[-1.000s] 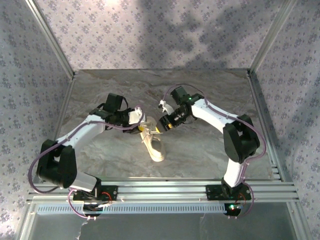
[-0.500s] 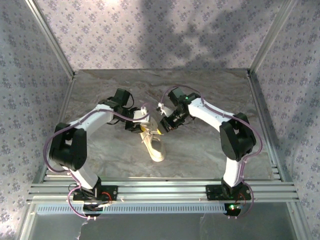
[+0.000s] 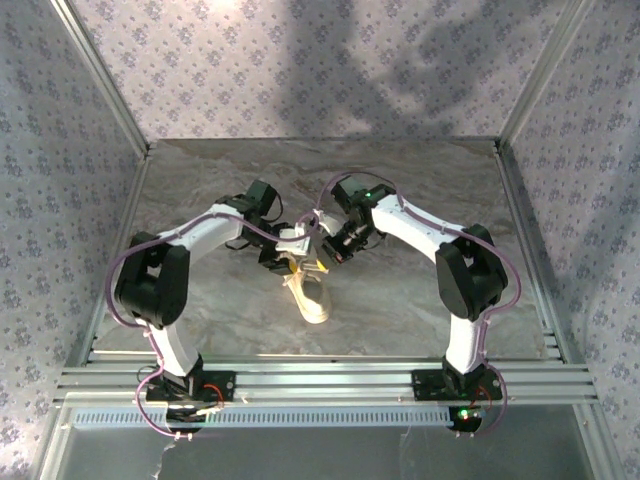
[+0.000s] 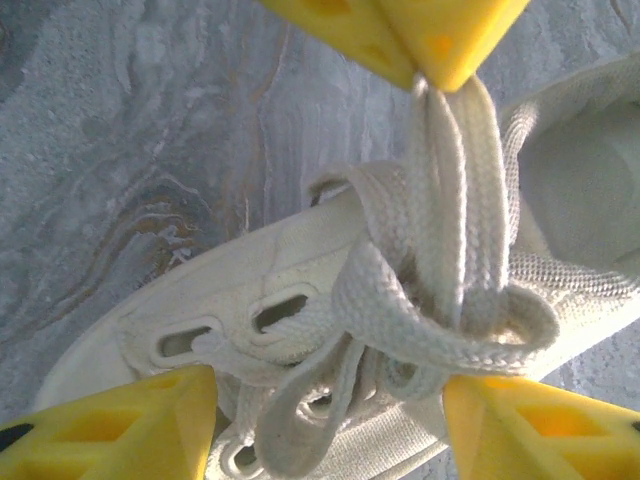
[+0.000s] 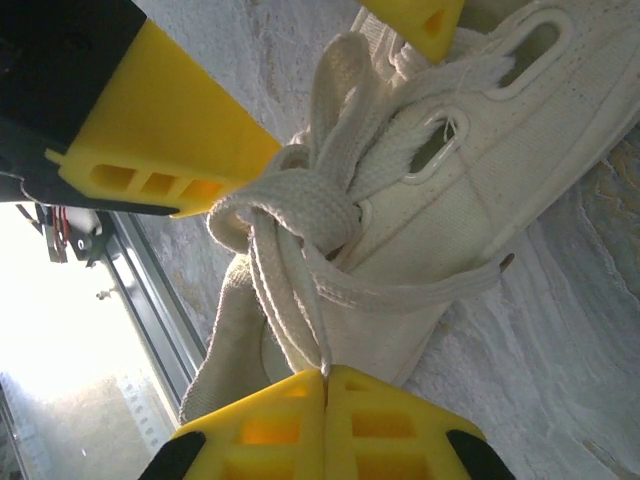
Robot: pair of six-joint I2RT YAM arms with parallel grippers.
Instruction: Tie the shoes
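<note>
Pinching doubled strand of long thin white lace (image 5: 300, 205) in clenched right gripper (image 5: 325, 375), at far end of cream-white canvas low-top sneaker (image 3: 312, 295) lying on grey marbled tabletop (image 3: 420, 310), long axis pointing toward arm bases. Straddling sneaker's laced throat with released, empty left gripper (image 4: 325, 400). Probably needing rightward pull, away from sneaker.

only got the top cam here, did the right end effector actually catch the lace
observer: yes, its wrist view shows the right end effector shut on the laces, pinching two strands.
operator: and the left one
observer: the left end effector is open, its fingers straddling the sneaker, gripping nothing.
operator: knot tight
observer: looks loose; a lace loop wraps slackly around the pinched strands.
</note>
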